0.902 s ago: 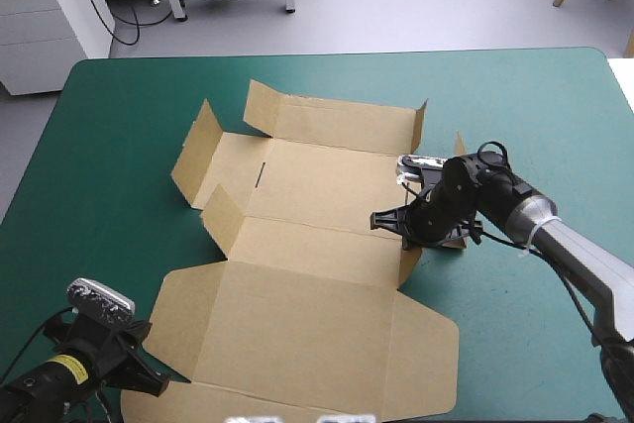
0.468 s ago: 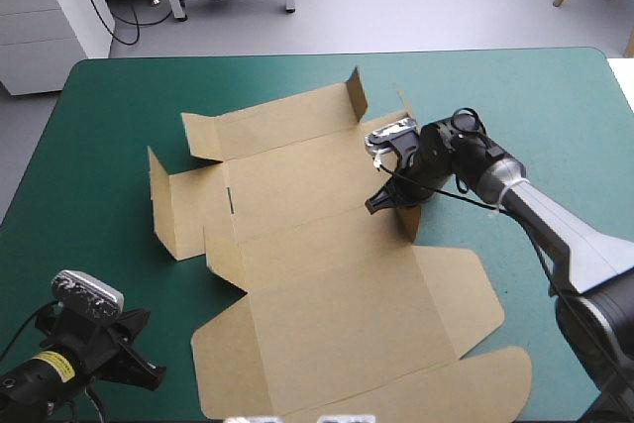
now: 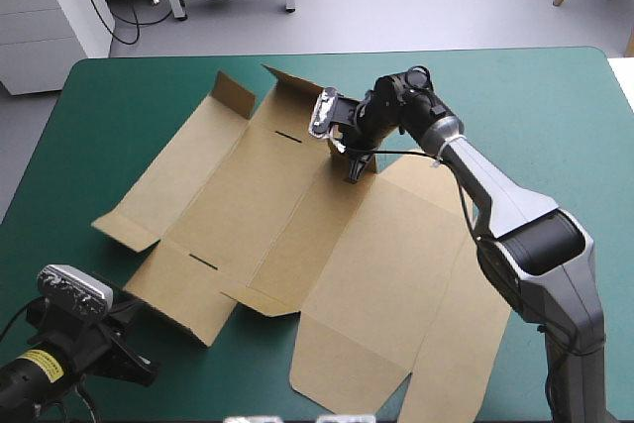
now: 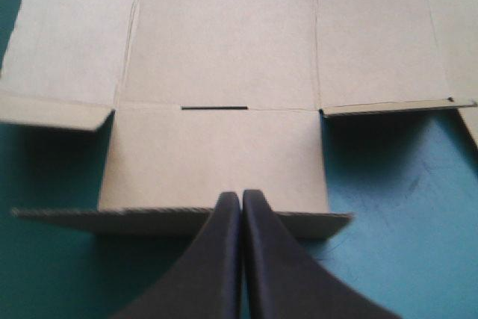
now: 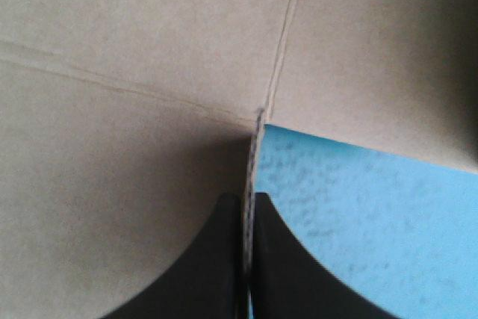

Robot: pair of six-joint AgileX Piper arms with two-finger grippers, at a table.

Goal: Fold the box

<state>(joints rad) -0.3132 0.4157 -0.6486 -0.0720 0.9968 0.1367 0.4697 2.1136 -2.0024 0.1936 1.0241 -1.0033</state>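
From above, the brown box (image 3: pixel 297 215) lay opened out flat on the teal-green table (image 3: pixel 555 116). It had swung round since just before, and its long panels now ran slantwise from the far middle to the near edge. The right gripper (image 3: pixel 354 167) had moved toward the far edge with it and pinched an upright flap. The left gripper (image 3: pixel 134 369) stayed at the near left corner, apart from the board.

In the left wrist view, its black fingers met in a point with nothing between them, and a low flap lay just ahead.

In the right wrist view, the fingers were all but closed on a flap seen edge-on.
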